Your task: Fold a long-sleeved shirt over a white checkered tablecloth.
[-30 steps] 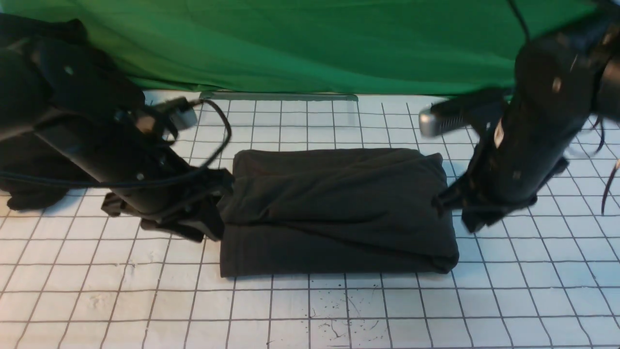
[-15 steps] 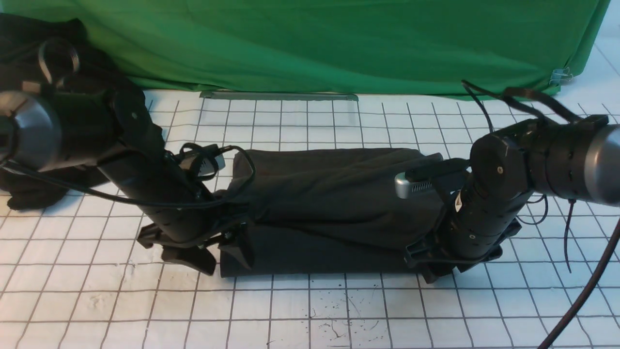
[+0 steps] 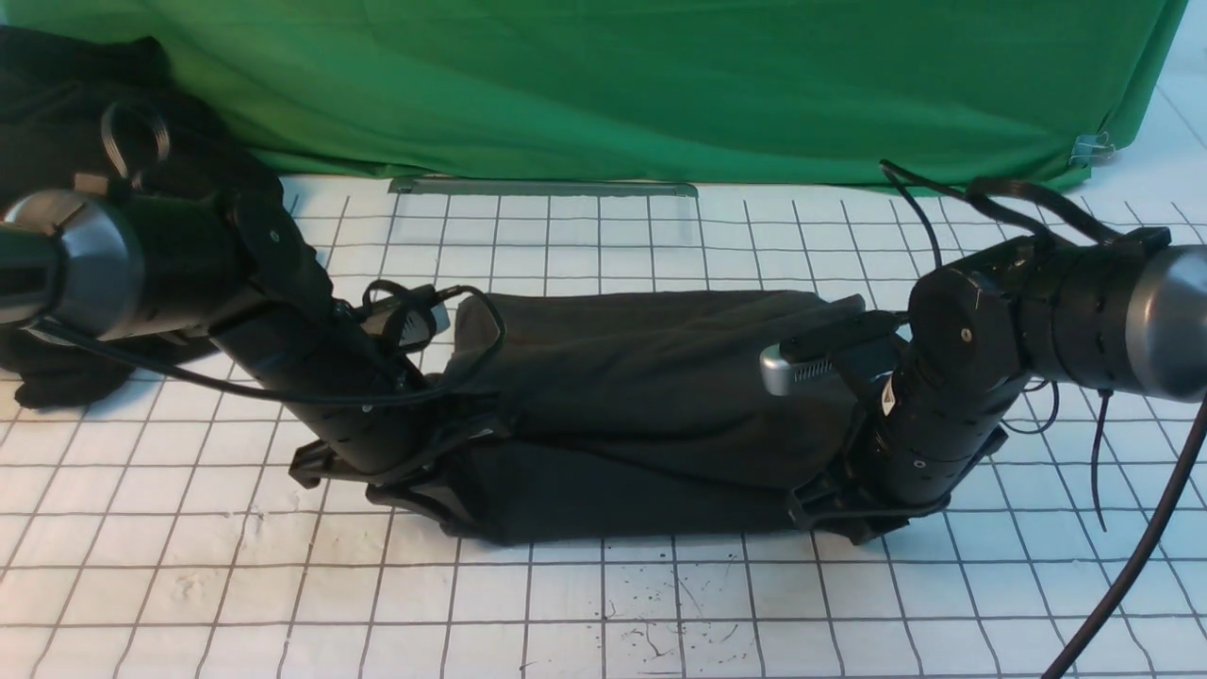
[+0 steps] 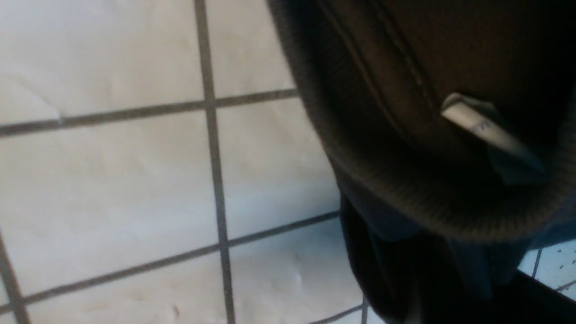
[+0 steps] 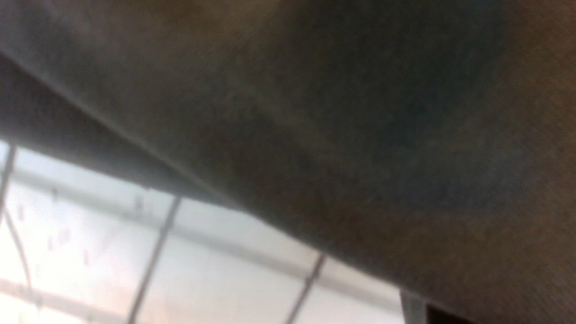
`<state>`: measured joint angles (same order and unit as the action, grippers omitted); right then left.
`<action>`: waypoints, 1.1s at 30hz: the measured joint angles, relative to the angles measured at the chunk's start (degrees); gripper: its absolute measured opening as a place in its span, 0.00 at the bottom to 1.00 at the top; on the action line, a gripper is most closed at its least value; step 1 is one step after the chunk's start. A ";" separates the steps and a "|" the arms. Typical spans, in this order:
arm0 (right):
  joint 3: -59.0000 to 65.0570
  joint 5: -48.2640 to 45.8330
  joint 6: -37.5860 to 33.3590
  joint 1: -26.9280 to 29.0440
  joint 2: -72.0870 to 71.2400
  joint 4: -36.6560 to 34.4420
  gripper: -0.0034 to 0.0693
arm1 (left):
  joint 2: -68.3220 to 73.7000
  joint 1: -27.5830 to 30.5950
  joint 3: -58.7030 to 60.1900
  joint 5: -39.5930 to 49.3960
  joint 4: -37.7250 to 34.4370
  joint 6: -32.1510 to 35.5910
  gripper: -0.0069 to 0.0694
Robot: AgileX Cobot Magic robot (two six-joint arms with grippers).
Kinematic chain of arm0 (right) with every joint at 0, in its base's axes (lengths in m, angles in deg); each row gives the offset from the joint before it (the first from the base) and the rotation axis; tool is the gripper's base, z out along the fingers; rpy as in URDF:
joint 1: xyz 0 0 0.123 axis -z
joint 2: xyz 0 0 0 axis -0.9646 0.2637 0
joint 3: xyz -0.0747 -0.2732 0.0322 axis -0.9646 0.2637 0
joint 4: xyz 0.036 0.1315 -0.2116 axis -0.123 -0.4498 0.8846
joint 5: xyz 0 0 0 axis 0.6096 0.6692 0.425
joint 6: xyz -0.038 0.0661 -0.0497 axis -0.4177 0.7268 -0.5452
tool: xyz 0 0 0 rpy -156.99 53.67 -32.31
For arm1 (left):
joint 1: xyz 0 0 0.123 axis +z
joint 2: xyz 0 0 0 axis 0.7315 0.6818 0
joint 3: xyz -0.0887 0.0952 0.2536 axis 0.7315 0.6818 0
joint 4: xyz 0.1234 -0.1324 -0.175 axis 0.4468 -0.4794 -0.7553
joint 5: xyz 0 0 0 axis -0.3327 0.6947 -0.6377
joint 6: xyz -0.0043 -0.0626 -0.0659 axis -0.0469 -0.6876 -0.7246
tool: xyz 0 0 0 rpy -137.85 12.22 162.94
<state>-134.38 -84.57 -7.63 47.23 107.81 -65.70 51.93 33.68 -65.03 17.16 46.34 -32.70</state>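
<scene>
The long-sleeved shirt (image 3: 641, 396) lies folded into a dark grey rectangle in the middle of the white checkered tablecloth (image 3: 603, 604). My left gripper (image 3: 424, 495) is low at its near-left corner, shut on bunched cloth. At the near-right corner my right gripper (image 3: 830, 514) is shut on the shirt's edge. In the left wrist view the ribbed collar (image 4: 405, 202) and the white neck label (image 4: 477, 123) hang close over the tablecloth (image 4: 112, 180). Grey shirt fabric (image 5: 360, 135) fills most of the right wrist view, above the tablecloth (image 5: 135, 270). The fingertips themselves are hidden by cloth.
A blacker heap of cloth (image 3: 52, 377) lies at the back left behind my left arm. The green backdrop (image 3: 603, 85) closes off the far side, with a metal clip (image 3: 1089, 146) at its right end. Black cables (image 3: 1132, 566) hang from my right arm.
Both arms came down from the shirt's sides to its near corners and the jaws closed. The near-left corner has been drawn inward and bunched up.
</scene>
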 joint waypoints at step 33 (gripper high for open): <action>11.98 -5.80 1.09 -0.06 -10.90 -1.12 0.57 | -8.24 -9.09 7.58 3.04 4.70 -5.90 0.38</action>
<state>-122.40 -90.37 -6.54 47.17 96.92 -66.82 43.69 24.59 -57.45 20.20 51.04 -38.60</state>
